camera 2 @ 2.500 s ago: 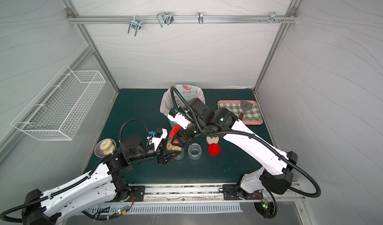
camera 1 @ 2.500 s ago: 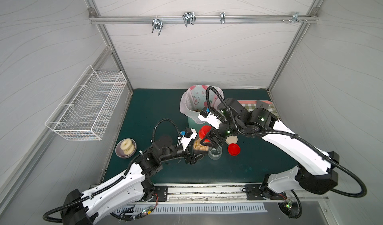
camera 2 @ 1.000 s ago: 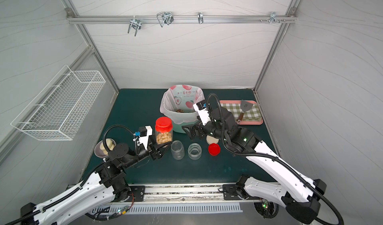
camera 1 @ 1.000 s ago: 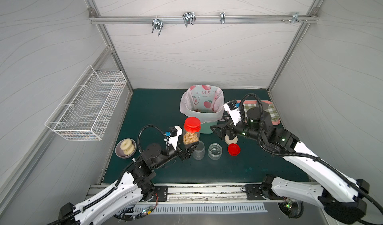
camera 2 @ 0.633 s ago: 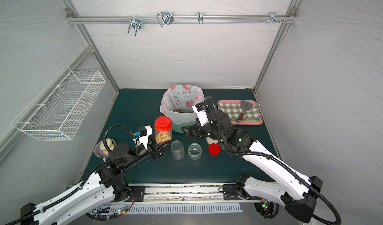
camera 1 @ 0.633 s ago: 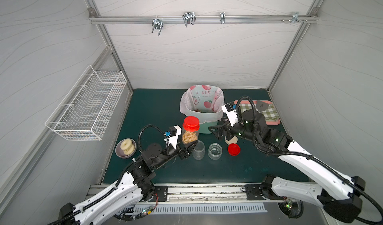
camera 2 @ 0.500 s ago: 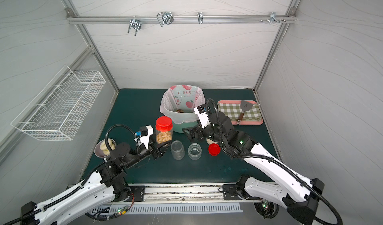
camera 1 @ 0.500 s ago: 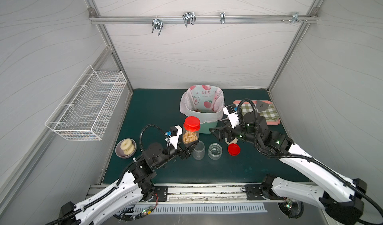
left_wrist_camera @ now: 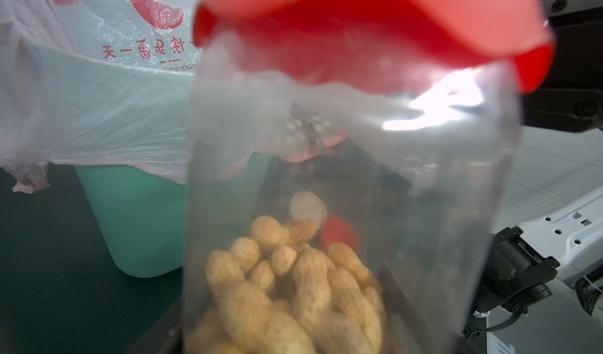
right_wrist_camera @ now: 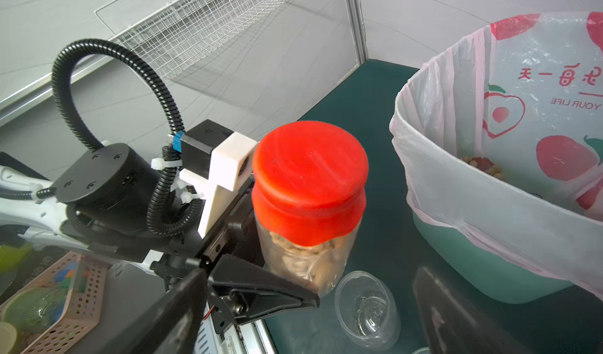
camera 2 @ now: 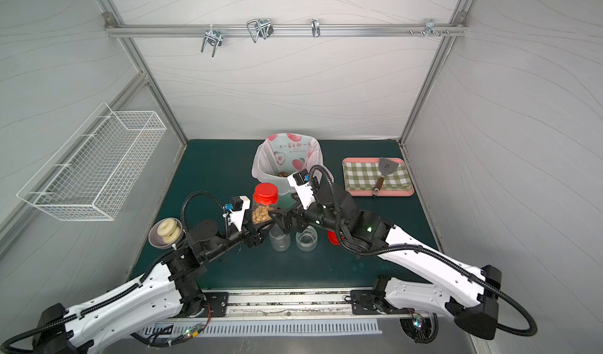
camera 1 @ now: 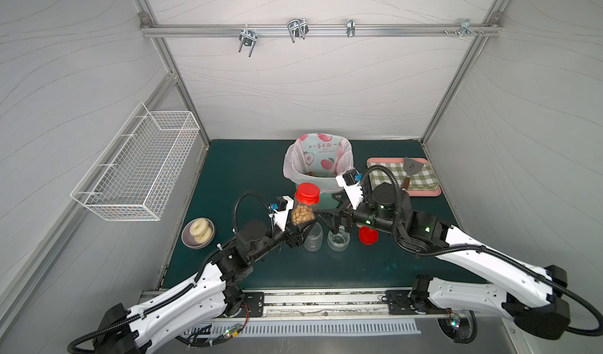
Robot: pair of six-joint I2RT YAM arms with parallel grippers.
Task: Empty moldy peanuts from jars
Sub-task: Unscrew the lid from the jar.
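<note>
Wire basket (camera 1: 143, 166) — donuts (camera 1: 200, 231) — spatula (camera 1: 409, 172)

The bin (camera 1: 293, 164) stands at the back middle of the table (camera 1: 248, 179), peanuts (camera 1: 310, 173) in it. The tray (camera 1: 424, 192) lies to its right, the spatula (camera 1: 411, 166) on it. The bowl (camera 1: 187, 242) sits at the left edge, donuts (camera 1: 200, 231) in it; the basket (camera 1: 140, 169) hangs on the left wall. Before the bin two open jars (camera 1: 312, 239) stand side by side, a loose lid (camera 1: 368, 236) just right of them. The left gripper (camera 1: 301, 225) holds the lidded jar (camera 1: 303, 212) upright, just above and left of the left one; the right gripper (camera 1: 328, 221), jaws apart, is just right of that jar
</note>
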